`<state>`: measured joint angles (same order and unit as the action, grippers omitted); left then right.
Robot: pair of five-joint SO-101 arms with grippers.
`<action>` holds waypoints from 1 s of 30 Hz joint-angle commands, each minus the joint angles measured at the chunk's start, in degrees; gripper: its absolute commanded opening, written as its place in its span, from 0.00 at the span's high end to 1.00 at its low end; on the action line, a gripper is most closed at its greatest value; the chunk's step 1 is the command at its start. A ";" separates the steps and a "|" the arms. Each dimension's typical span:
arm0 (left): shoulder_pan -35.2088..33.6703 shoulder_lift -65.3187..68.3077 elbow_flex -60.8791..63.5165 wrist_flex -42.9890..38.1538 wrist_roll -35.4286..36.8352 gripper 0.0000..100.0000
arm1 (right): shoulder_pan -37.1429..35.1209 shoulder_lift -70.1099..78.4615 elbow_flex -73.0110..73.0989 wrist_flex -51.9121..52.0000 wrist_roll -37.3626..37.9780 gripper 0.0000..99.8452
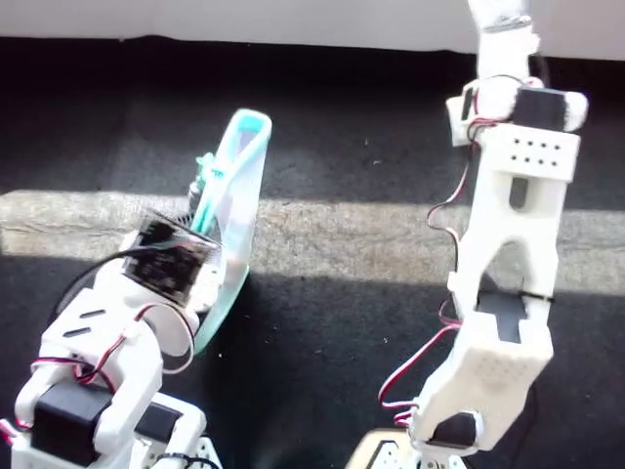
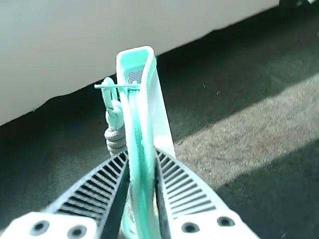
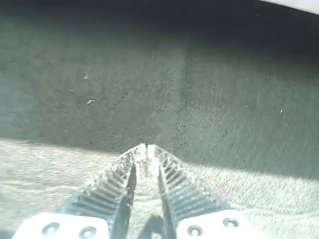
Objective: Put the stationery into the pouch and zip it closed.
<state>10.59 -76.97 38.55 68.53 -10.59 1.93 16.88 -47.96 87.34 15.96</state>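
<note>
A translucent pouch (image 1: 241, 191) with a mint-green zipper edge stands on its narrow side on the dark mat. My left gripper (image 2: 142, 172) is shut on the pouch (image 2: 149, 104), its ribbed fingers (image 2: 182, 186) pressing both sides near the zipper band. A mint-green pull tab with a grey cord (image 2: 113, 117) hangs beside the zipper. Something grey shows dimly inside the far end of the pouch. My right gripper (image 3: 145, 155) hovers over the mat, shut, with its fingertips meeting and nothing held. The right arm (image 1: 513, 195) stands tall at the right side.
A dark mat (image 1: 371, 352) covers the table, crossed by a bright sunlit band (image 1: 342, 239). A pale wall (image 2: 75, 40) runs behind the far edge. Open mat lies between the two arms.
</note>
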 commanded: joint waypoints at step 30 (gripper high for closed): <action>13.76 41.45 -43.82 23.47 -4.31 0.99 | -19.91 -72.75 54.99 6.11 -9.58 0.88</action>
<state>24.04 -38.11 0.40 89.27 -9.27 -17.49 -51.69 -2.86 97.54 6.73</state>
